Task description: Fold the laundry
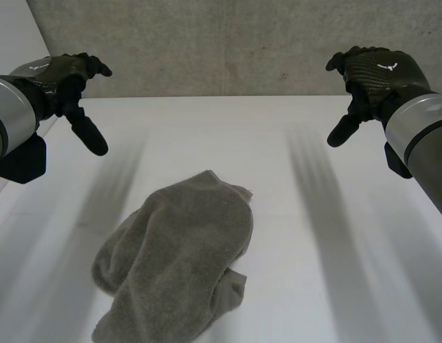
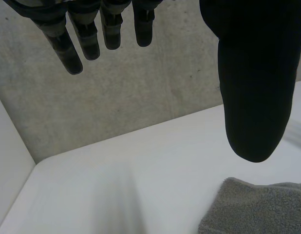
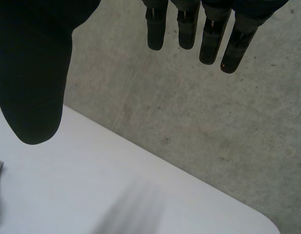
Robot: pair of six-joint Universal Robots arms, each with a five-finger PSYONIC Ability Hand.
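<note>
While the grey towel (image 1: 178,250) lies crumpled on the desk (image 1: 328,236), both hands hover well apart toward its far side, holding nothing; the left hand (image 1: 64,75) and right hand (image 1: 371,71) have fingers (image 2: 75,53) relaxed and loosely curled; the towel sits between them, nearer the robot and the left hand; its long axis runs near-left to far-right.

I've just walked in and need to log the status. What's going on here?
It's a laundry-folding job that hasn't started. A grey towel lies in a loose heap on the white table, and nothing is touching it. The left hand and right hand hover wide apart above the table's far side. Both have relaxed fingers and hold nothing.
</note>
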